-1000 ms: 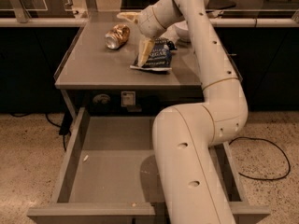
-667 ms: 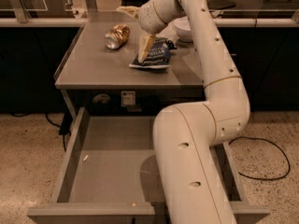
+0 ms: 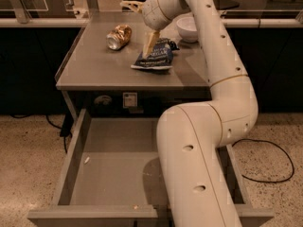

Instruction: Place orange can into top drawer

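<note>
Top drawer is sitting pulled out at 6 o'clock. Gripper is hanging over the tabletop at 12, jaws spread, gripping nothing. It should be sliding toward 9 o'clock, off the chip bag, straddling the orange can before closing. Can is lying on its side just beside the gripper, at its 9 o'clock.

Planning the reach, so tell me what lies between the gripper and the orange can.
In the camera view, only bare grey tabletop lies between the gripper, above the chip bag, and the orange can.
</note>
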{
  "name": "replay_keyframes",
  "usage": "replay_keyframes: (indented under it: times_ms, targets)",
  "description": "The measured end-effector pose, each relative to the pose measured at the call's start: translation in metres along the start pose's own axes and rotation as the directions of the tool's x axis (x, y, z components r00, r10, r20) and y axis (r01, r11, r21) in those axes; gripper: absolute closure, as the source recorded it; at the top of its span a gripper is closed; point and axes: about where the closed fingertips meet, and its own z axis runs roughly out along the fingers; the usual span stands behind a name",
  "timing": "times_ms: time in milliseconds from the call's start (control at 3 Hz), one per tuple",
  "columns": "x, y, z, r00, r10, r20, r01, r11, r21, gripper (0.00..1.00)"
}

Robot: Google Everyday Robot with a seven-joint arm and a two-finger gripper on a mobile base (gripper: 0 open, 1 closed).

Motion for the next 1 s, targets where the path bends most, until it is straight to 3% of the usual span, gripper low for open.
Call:
replay_keyframes:
  times_ms: [333,1000]
  targets:
    - [0.0079,0.0061,0.0364,0.999,-0.007,0.039,0.006,0.9999,0.014,0.00]
    - [0.0064,0.0056,0.0404,0.999,0.000,0.051,-0.001,0.9999,0.014,0.00]
